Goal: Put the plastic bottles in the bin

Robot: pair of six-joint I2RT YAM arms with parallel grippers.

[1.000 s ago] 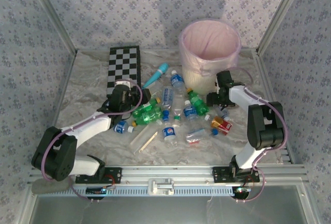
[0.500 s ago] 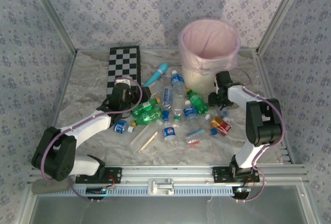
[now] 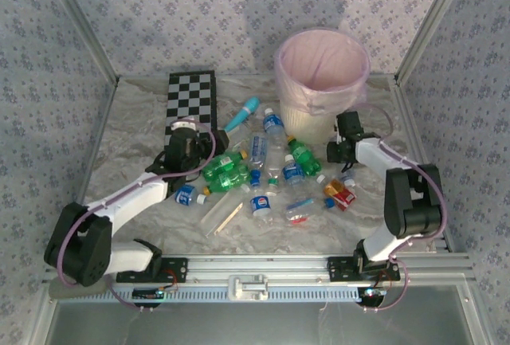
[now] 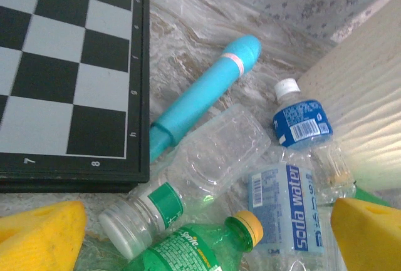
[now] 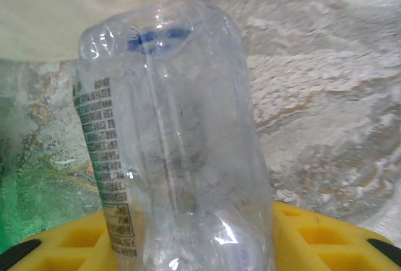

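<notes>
clamping a clear bottle [image 5: 169, 146], right claw [image 3: 342, 151] beside bin [image 3: 311, 114]

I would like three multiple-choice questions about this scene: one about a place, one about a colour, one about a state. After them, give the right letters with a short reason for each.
1. Where does the teal wand lie?
A. Between the checkerboard and the bin
B. Inside the bin
C. On top of the checkerboard

2. What colour is the cap of the green Sprite bottle in the left wrist view?
A. Red
B. Yellow
C. Black

3. In what state is the left hand?
A. Shut on the teal wand
B. Shut on a green bottle
C. Open

Answers:
1 A: the top view shows the wand on the table, with the checkerboard on one side and the bin on the other.
2 B: the cap is plainly yellow.
3 C: its two yellow fingers stand far apart at the edges of the left wrist view.
</notes>
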